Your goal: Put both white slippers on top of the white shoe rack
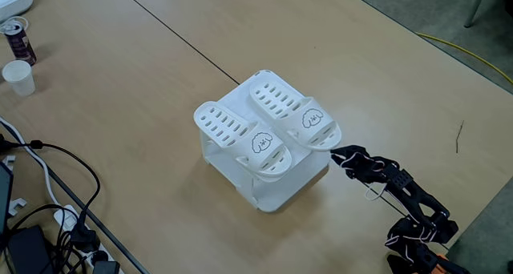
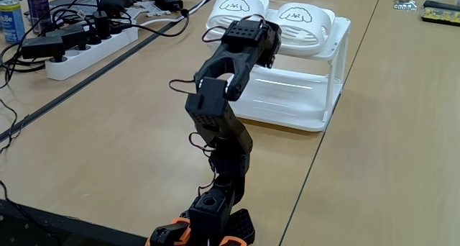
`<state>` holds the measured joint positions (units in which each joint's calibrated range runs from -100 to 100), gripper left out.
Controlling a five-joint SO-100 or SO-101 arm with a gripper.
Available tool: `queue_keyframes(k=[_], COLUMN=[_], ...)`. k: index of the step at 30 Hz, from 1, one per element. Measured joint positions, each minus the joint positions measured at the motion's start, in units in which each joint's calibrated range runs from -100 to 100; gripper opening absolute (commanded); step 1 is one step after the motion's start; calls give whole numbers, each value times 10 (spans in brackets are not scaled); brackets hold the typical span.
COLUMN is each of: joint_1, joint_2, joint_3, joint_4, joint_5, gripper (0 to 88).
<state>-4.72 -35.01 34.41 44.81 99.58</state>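
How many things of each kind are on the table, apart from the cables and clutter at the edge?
White slippers: 2, and, side by side on the rack top
White shoe rack: 1
Paper cup: 1
Drink can: 1
Robot arm, its hand by the rack: 1
Total: 6

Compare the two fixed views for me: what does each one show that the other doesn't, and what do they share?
A fixed view looks down on the paper cup, a yellow cable and the gripper at a slipper's toe; open or shut is unclear. Another fixed view, from behind the arm, shows the power strip and the rack's lower shelf. Both show the white slippers side by side on top of the white shoe rack.
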Motion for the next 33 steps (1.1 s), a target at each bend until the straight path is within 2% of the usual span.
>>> queue_keyframes(k=[18,33], joint_1=[1,1], joint_2=[98,102], joint_3=[-97,-101], joint_4=[0,0], joint_5=[0,0], gripper=[8,8])
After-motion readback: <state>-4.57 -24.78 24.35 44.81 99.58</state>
